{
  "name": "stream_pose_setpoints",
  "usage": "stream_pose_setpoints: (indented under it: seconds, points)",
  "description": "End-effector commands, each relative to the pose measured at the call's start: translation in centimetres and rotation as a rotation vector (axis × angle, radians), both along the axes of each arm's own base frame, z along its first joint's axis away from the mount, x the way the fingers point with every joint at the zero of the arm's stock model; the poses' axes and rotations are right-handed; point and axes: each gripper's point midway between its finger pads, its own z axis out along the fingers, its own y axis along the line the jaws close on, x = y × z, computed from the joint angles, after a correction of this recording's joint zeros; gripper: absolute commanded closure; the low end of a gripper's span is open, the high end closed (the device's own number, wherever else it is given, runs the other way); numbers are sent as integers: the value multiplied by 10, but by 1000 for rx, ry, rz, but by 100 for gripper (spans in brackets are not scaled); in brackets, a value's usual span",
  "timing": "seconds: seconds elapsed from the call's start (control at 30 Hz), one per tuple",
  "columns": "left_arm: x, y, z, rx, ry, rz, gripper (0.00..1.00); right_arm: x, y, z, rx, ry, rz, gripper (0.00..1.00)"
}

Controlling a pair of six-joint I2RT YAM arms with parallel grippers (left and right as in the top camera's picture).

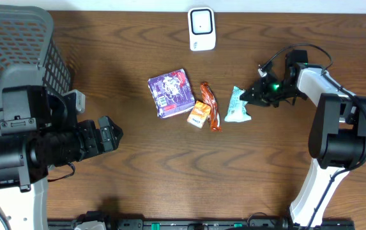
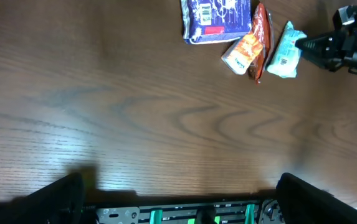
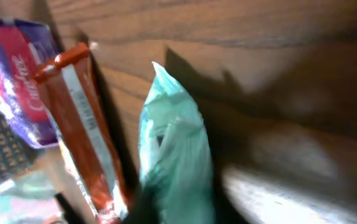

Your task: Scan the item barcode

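At the tips of the right end effector [image 1: 246,96], a mint-green packet [image 1: 237,107] is pinched by its near edge. The jaws are clenched on it. It is a small, soft, crinkled pouch, pale green with a white patch and some dark print too small to read. In the right wrist view it stands edge-on and fills the middle of the frame.

Just beyond the mint-green packet, on the side away from the right end effector, lies a long red-orange sachet [image 1: 210,107]. A small orange packet [image 1: 198,115] touches the far side of the sachet. Farther out is a square purple pack [image 1: 170,94] with a white barcode panel on its face. These 3 lie flat, close together.

The tabletop [image 1: 138,179] is dark brown wood with a bold wavy grain. A pale wall runs along its far edge. A white scanner [image 1: 202,29] with a dark window sits near that edge, well apart from the right end effector.

Farthest off, across the tabletop, the left end effector [image 1: 109,135] hangs released, its fingers spread wide and nothing between them. A grey mesh basket [image 1: 16,51] stands behind it.
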Motion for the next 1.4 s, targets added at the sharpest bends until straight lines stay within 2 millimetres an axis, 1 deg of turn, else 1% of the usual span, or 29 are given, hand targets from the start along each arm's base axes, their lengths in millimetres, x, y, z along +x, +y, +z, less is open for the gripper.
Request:
stream_pose_setpoints:
  seconds: [0.0,0.03,0.1,0.2,0.3,0.33,0.4,0.47,0.5,0.57,0.67,0.8,0.83,0.87,0.93,0.97,1.0,1.03,1.1,1.13,1.2,1.23,1.27,1.3,1.33,1.37]
  points:
    - [-1,0,-1,-3,4,-3,2,12,-2,7,-12,14,-42,99]
    - [-1,0,-1,-3,4,-3,2,16,-4,12,-28,12,-47,99]
    - [-1,0,-1,-3,4,-3,2,23,-13,22,-117,11,-66,99]
    - [-1,0,-1,-3,4,-3,2,31,-31,42,-345,-15,-67,99]
    - [-1,0,-1,-3,4,-3,2,35,-47,65,-616,-41,-68,99]
    - [-1,0,-1,-3,4,-3,2,34,-57,77,-804,-49,-84,99]
    - [-1,0,-1,-3,4,-3,2,31,-68,85,-1019,-63,-113,99]
    - [-1,0,-1,-3,4,-3,2,27,-71,91,-1187,-83,-122,99]
    - [-1,0,-1,-3,4,-3,2,26,-69,92,-1259,-97,-122,99]
    - [-1,0,-1,-3,4,-3,2,24,-61,89,-1338,-116,-131,99]
    - [-1,0,-1,-3,4,-3,2,21,-37,72,-1350,-134,-114,99]
    - [-1,0,-1,-3,4,-3,2,16,4,44,-1278,-132,-37,99]
    - [-1,0,-1,-3,4,-3,2,14,15,39,-1249,-130,-18,96]
    - [-1,0,-1,-3,4,-3,2,11,27,33,-1217,-128,2,91]
    - [-1,0,-1,-3,4,-3,2,7,51,27,-1141,-132,33,74]
    - [-1,0,-1,-3,4,-3,2,5,63,25,-1103,-136,45,60]
    - [-1,0,-1,-3,4,-3,2,4,71,26,-1073,-141,52,50]
    - [-1,0,-1,-3,4,-3,2,5,79,29,-1046,-147,55,43]
    - [-1,0,-1,-3,4,-3,2,8,83,40,-1026,-156,50,31]
    - [-1,0,-1,-3,4,-3,2,11,82,48,-1024,-158,44,24]
    - [-1,0,-1,-3,4,-3,2,18,73,72,-1023,-155,28,21]
    - [-1,0,-1,-3,4,-3,2,20,70,78,-1022,-155,24,20]
    - [-1,0,-1,-3,4,-3,2,23,64,89,-1017,-154,32,19]
    - [-1,0,-1,-3,4,-3,2,26,55,104,-990,-153,87,19]
    - [-1,0,-1,-3,4,-3,2,26,50,109,-963,-149,134,13]
    - [-1,0,-1,-3,4,-3,2,25,46,111,-931,-143,195,11]
